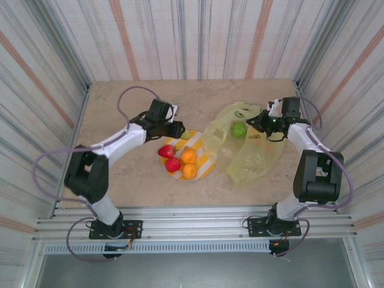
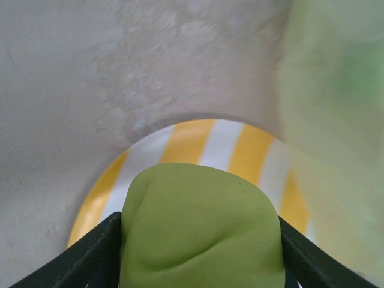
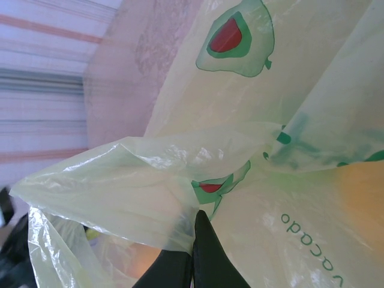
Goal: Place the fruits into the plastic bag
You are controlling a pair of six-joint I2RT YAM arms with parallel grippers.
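Note:
On the striped plate (image 1: 207, 165) lie two red fruits (image 1: 165, 151) and two orange fruits (image 1: 188, 156). At the plate's far edge my left gripper (image 1: 183, 133) has a finger pressed on each side of a green fruit (image 2: 201, 228), which is held in the air above the plate (image 2: 186, 141). The plastic bag (image 1: 252, 159) lies right of the plate, with another green fruit (image 1: 239, 129) showing through it. My right gripper (image 1: 259, 120) is shut on a fold of the bag's upper edge (image 3: 180, 180), holding it up; the fingertips (image 3: 201, 240) are pressed together.
Striped walls close in the tabletop (image 1: 120, 174) on three sides. The bag's near edge (image 2: 336, 120) hangs just right of the left gripper. Bare table lies left of and in front of the plate.

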